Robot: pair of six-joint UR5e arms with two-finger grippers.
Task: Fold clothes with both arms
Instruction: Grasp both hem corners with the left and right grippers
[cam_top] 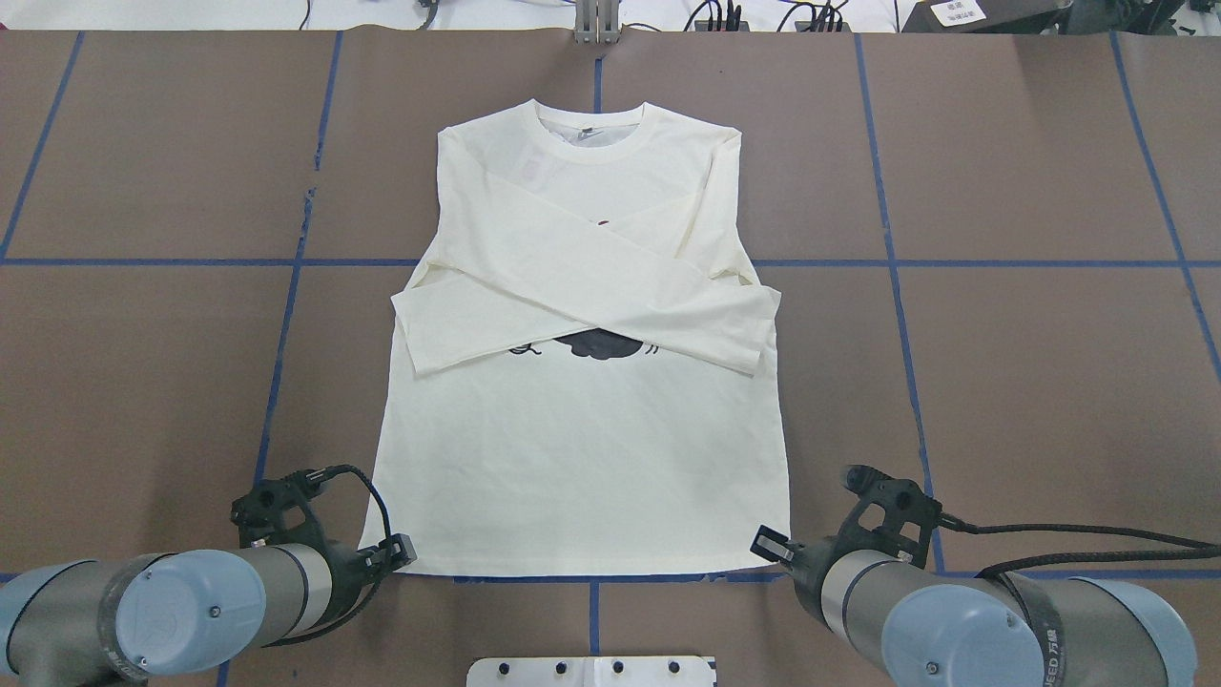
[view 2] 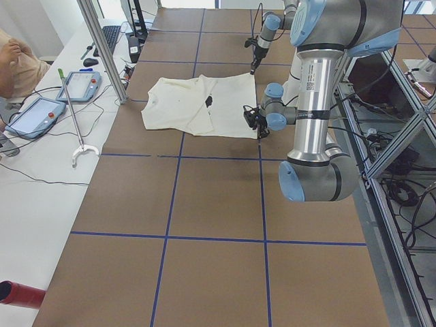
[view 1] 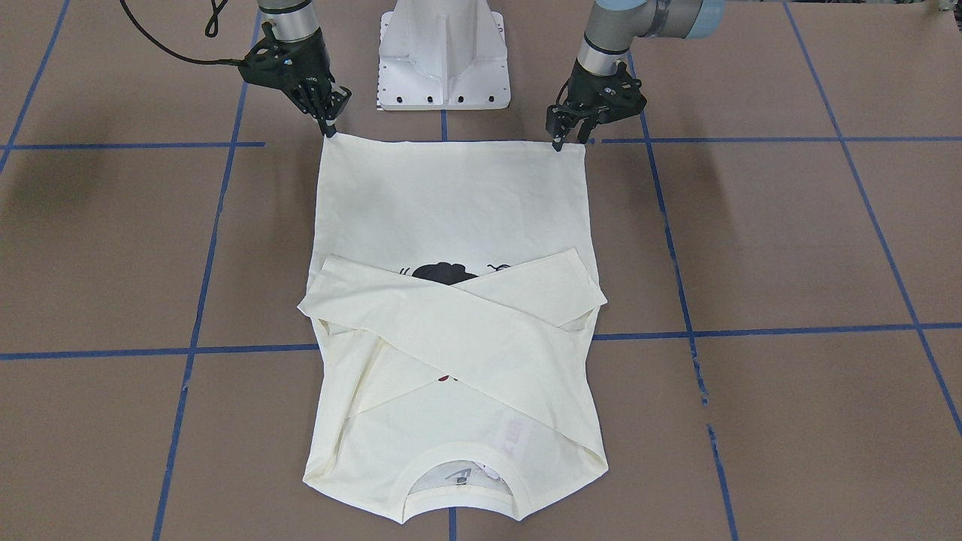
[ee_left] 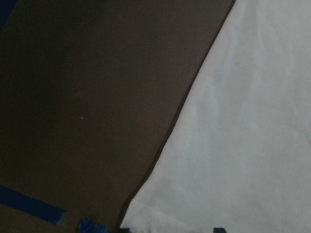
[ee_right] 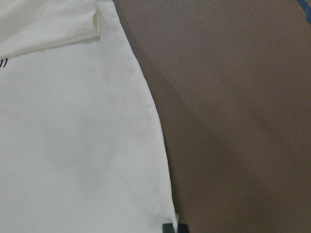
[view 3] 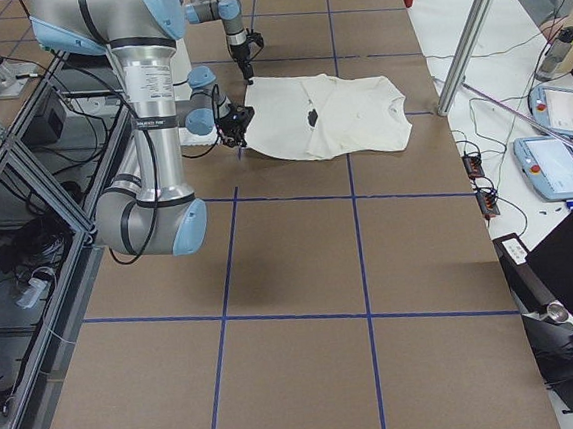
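Note:
The cream-white T-shirt (view 1: 451,203) lies flat on the brown table, with both sleeves crossed over the black cat print (view 1: 443,272) and the neck away from the robot. In the overhead view (cam_top: 582,458) its hem faces the arms. My left gripper (view 1: 569,139) is open. Its fingertips (ee_left: 127,229) straddle the hem's corner on my left. My right gripper (view 1: 329,126) stands at the other hem corner with its fingertips (ee_right: 167,227) close together, and looks shut on the cloth there. The shirt rests on the table at the left corner but is raised off it at the right one.
The white pedestal base (view 1: 443,60) stands between the arms, just behind the hem. Blue tape lines (view 1: 192,330) grid the table. A metal post (view 2: 102,48) and teach pendants (view 2: 34,112) stand on the white bench beyond the shirt's neck.

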